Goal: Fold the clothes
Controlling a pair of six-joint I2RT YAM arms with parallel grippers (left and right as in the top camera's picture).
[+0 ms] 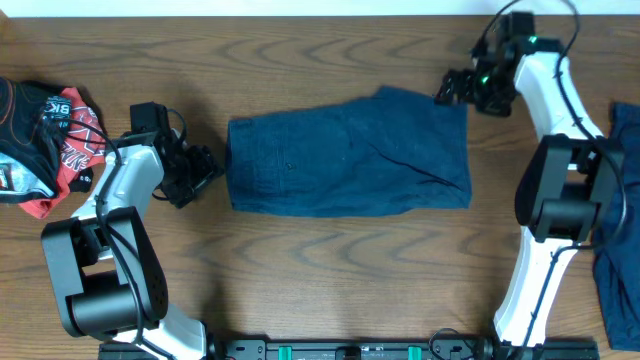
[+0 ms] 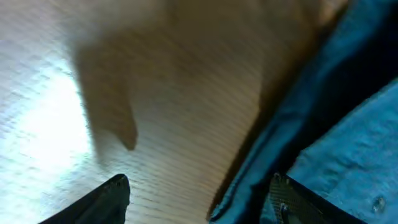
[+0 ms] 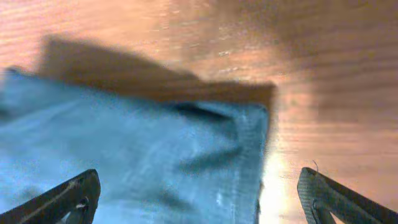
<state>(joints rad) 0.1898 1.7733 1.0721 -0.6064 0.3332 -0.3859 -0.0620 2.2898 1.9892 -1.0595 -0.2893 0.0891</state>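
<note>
A 2nd navy garment (image 1: pixel 620 290) runs off the overhead view's right edge, partly behind the right arm (image 1: pixel 555 195). The printed clothing pile (image 1: pixel 45 140) is cut off at the left edge. The left wrist view is blurred, and its bottom edge crops the left hand (image 2: pixel 199 196).

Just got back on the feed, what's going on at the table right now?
Both arms are at one blue garment lying spread in the middle of the table. The left gripper is open at its left edge, the right gripper open over its far right corner; neither holds cloth. A red and black pile sits at the table's left edge, a second blue garment at the right edge.
</note>
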